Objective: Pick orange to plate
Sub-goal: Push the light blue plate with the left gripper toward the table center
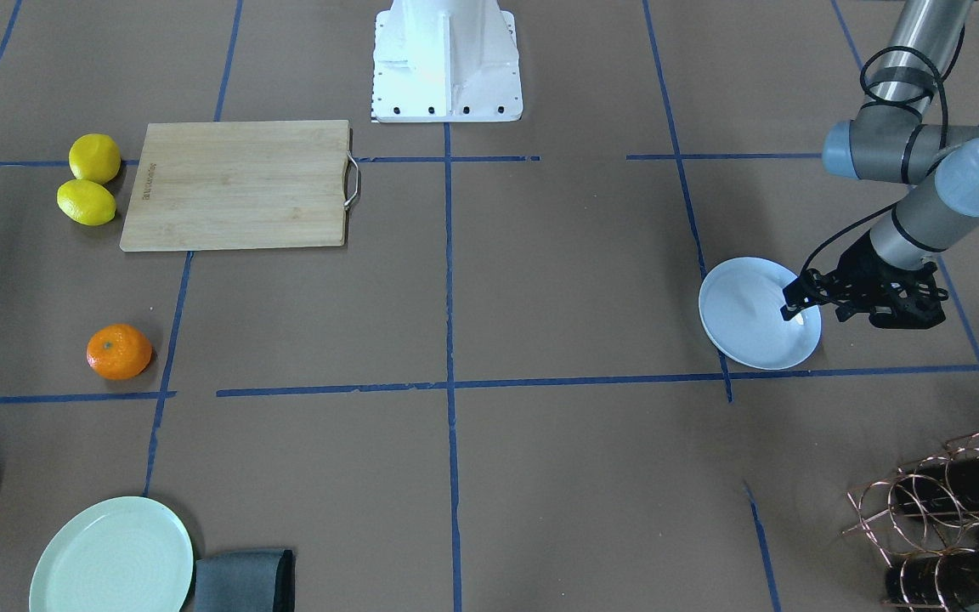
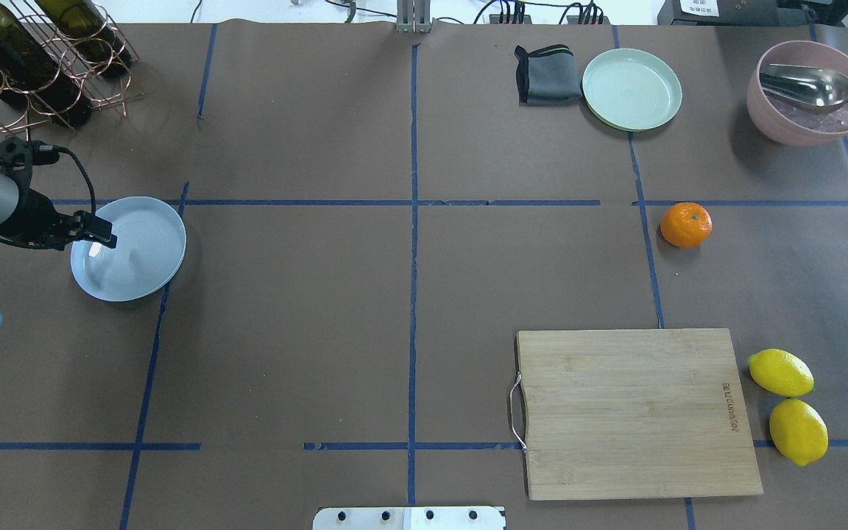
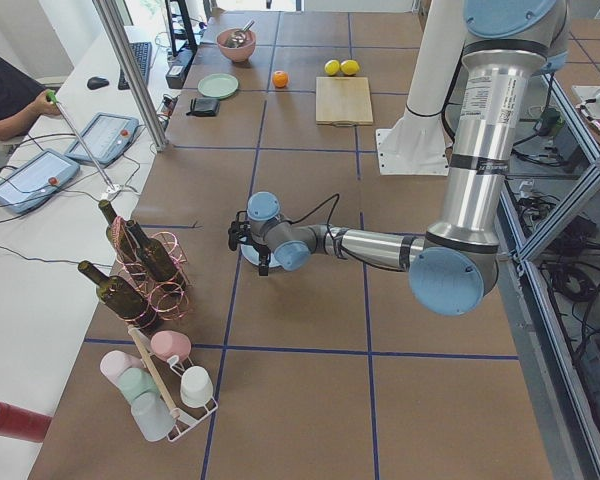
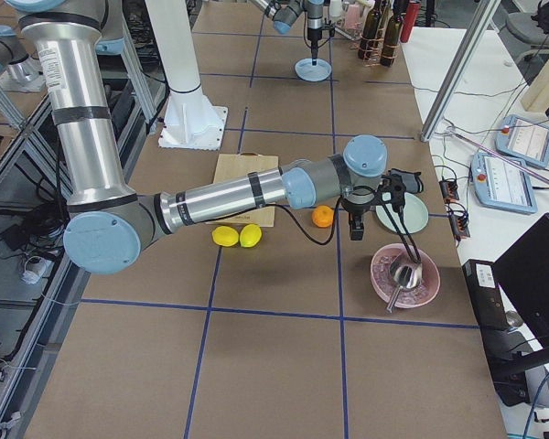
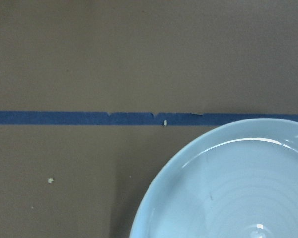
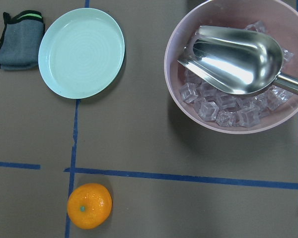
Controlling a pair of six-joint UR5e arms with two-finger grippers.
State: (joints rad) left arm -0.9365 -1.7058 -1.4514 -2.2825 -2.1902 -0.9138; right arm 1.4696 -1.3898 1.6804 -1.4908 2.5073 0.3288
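Observation:
The orange (image 2: 685,224) lies on the brown table to the robot's right, and it also shows low in the right wrist view (image 6: 89,206). The pale bluish plate (image 2: 140,246) rests far off on the left side. My left gripper (image 2: 104,237) hangs low over the plate's left part (image 1: 744,323), its fingers wide apart with nothing seen between them. The left wrist view shows a large part of the plate. My right gripper (image 4: 354,229) hovers just past the orange (image 4: 322,216), wide open.
A mint-green plate (image 2: 631,88) and a folded grey cloth (image 2: 548,73) sit beyond the orange. A pink bowl (image 2: 762,110) holds ice and a metal scoop. A wooden cutting board (image 2: 637,412) and two lemons (image 2: 781,372) lie nearer the robot. A wire bottle rack (image 2: 34,59) stands behind the bluish plate.

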